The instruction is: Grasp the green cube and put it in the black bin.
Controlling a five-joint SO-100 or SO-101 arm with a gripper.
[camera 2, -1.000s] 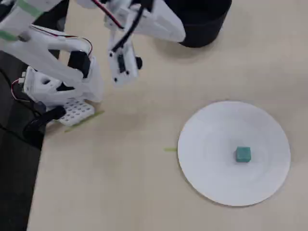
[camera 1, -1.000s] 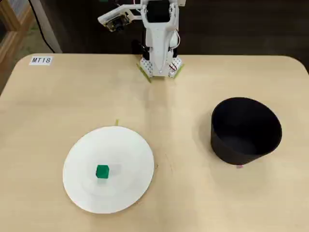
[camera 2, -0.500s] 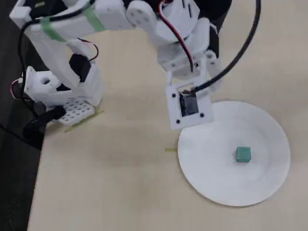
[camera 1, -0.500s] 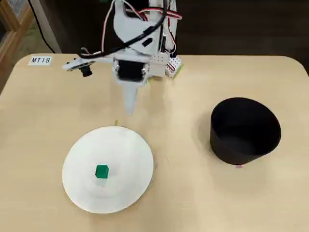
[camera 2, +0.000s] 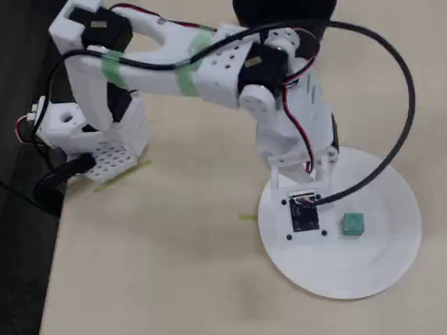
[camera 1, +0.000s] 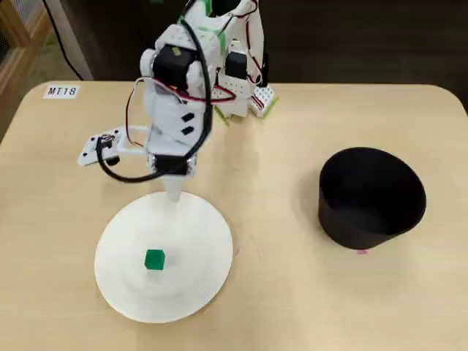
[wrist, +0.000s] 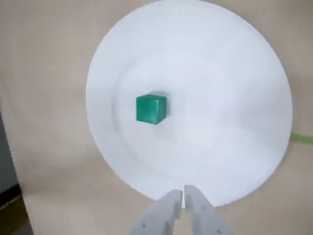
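Observation:
The green cube (camera 1: 154,259) sits on the white plate (camera 1: 197,234), a little left of its middle in a fixed view. It also shows in the wrist view (wrist: 151,108) and in the other fixed view (camera 2: 353,223). My gripper (camera 1: 174,193) points down over the plate's far rim, apart from the cube. In the wrist view the gripper (wrist: 183,192) is shut and empty, its jaws pressed together. The black bin (camera 1: 371,197) stands open on the table, far right of the plate. Its edge shows at the top of the other fixed view (camera 2: 283,8).
The arm's base (camera 1: 241,80) stands at the table's back edge. A label reading MT18 (camera 1: 61,91) is at the back left corner. A thin green tape strip (wrist: 302,138) lies beside the plate. The wrist camera board (camera 2: 304,213) hangs over the plate.

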